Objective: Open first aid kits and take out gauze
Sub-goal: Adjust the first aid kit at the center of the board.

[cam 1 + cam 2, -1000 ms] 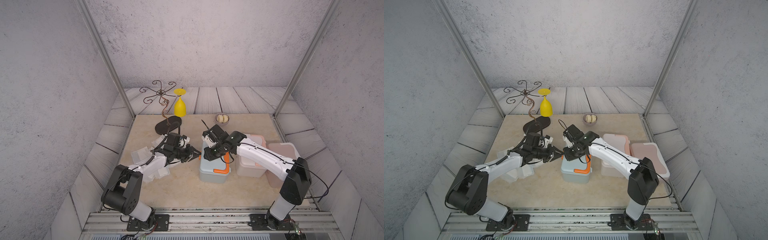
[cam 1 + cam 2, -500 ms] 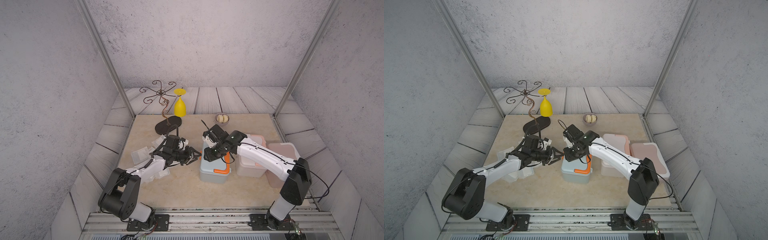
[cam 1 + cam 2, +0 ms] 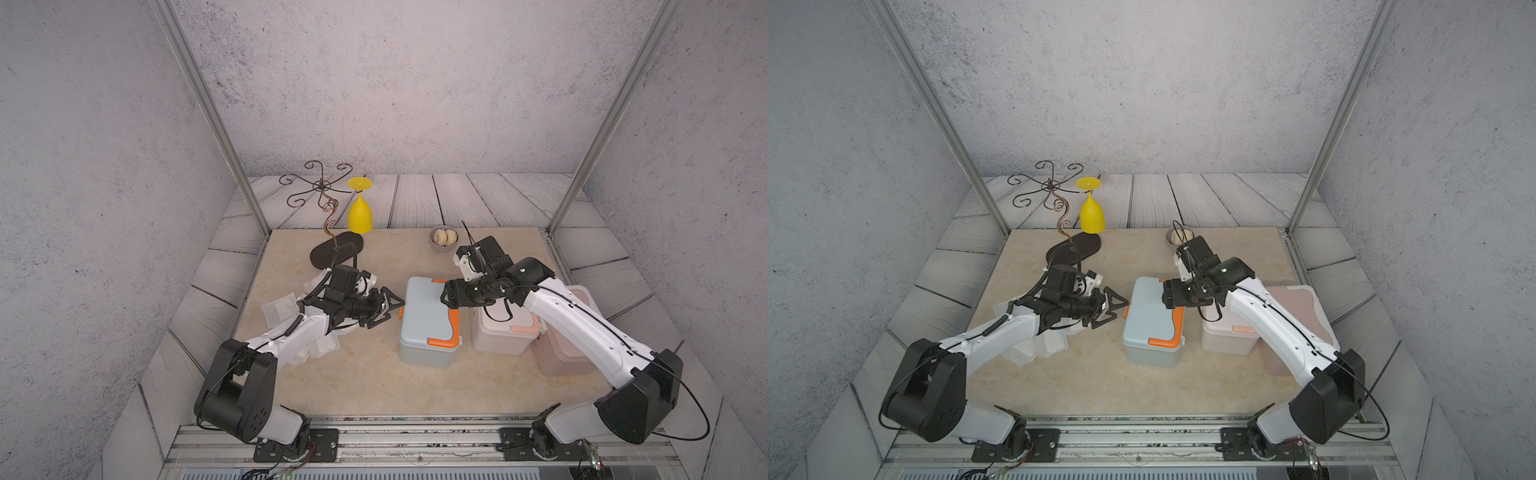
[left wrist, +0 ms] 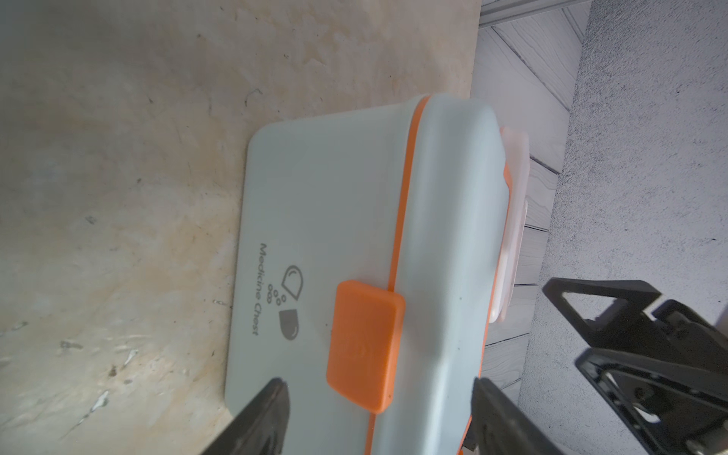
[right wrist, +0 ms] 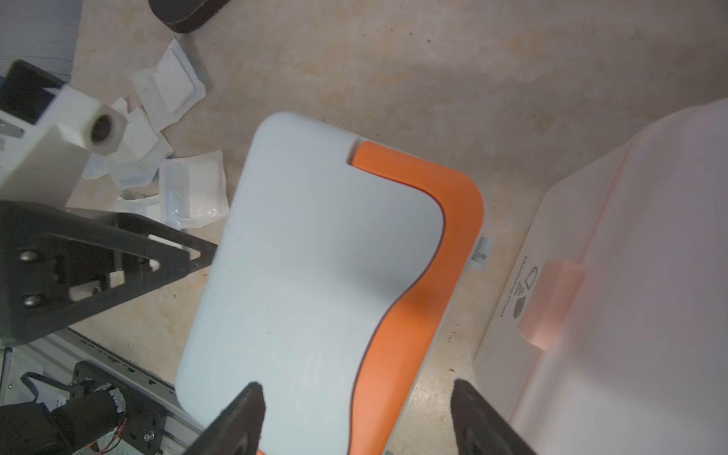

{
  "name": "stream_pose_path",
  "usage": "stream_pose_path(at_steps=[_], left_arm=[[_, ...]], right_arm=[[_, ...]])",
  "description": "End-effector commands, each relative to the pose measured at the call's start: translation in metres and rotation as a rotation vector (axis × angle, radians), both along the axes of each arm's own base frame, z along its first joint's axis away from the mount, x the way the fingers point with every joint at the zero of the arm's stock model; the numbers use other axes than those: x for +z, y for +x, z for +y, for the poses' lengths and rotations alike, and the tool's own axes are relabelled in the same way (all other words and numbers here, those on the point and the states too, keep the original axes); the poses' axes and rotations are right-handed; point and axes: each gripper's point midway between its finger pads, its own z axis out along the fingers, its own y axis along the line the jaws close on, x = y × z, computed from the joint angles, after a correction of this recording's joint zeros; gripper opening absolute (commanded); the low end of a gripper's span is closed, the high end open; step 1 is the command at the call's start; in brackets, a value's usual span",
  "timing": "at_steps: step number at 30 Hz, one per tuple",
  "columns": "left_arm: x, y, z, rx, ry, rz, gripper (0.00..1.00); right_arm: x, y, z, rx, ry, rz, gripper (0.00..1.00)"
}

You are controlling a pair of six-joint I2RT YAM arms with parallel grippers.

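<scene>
Left wrist: kit facing left hand.

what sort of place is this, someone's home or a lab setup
Probably a robot lab test cell, not a home. The left arm and right arm are bolted to a metal rail, grey backdrop panels on aluminium posts box in the tabletop, and the first aid kits look like staged props.

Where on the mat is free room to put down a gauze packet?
Free: the front strip between grey-blue kit and rail; the back middle between stand base and bowl. Crowded: the gauze pile under the left arm, and the white kit and pink kit at right.
</scene>
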Motion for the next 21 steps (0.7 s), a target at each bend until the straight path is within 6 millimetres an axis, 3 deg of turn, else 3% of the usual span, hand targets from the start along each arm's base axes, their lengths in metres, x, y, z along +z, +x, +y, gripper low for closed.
stream_pose_path(at_steps=[1, 6, 9, 16, 21], left_arm=[[0.014, 0.010, -0.013, -0.033, -0.046, -0.048, 0.78], [0.011, 0.011, -0.034, -0.078, -0.085, -0.041, 0.78], [0.015, 0.011, -0.039, -0.082, -0.093, -0.053, 0.78], [0.011, 0.017, -0.031, -0.056, -0.069, -0.045, 0.78], [0.004, 0.024, -0.008, -0.012, -0.025, -0.039, 0.78]], right_arm=[[-0.012, -0.004, 0.012, 0.023, 0.084, 0.068, 0.81], [-0.041, -0.007, 0.028, 0.026, 0.160, 0.158, 0.82], [-0.047, -0.007, 0.038, 0.039, 0.209, 0.180, 0.82], [-0.045, 0.003, 0.065, 0.073, 0.335, 0.207, 0.82], [-0.046, 0.014, 0.063, 0.068, 0.293, 0.182, 0.83]])
